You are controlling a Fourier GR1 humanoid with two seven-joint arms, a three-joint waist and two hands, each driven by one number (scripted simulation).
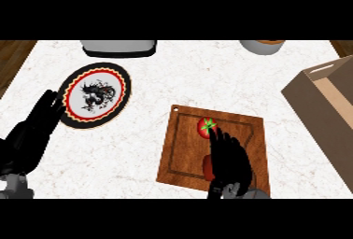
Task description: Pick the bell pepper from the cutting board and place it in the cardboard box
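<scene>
So a white marbled counter is seen from above, with a wooden cutting board sitting a bit right of center in the lower half of the frame. A tomato, red with a green stem, is found on the upper part of that board, still well apart from the cardboard box, which is parked along the right edge of the frame with its open top tilted into view. The right robot hand is stretched out over the board from the bottom edge, fingers straight and held fairly close together, with the fingertips just at the tomato's lower side; nothing is pinched or wrapped. A reddish patch is glimpsed under the palm, but what it is can't be told. The left robot hand is seen at the left edge, spread flat with fingers pointing up, right beside a round plate with a black and red rim and a dark pattern in the middle. A grey appliance and a pale round container are cut off at the top edge.
</scene>
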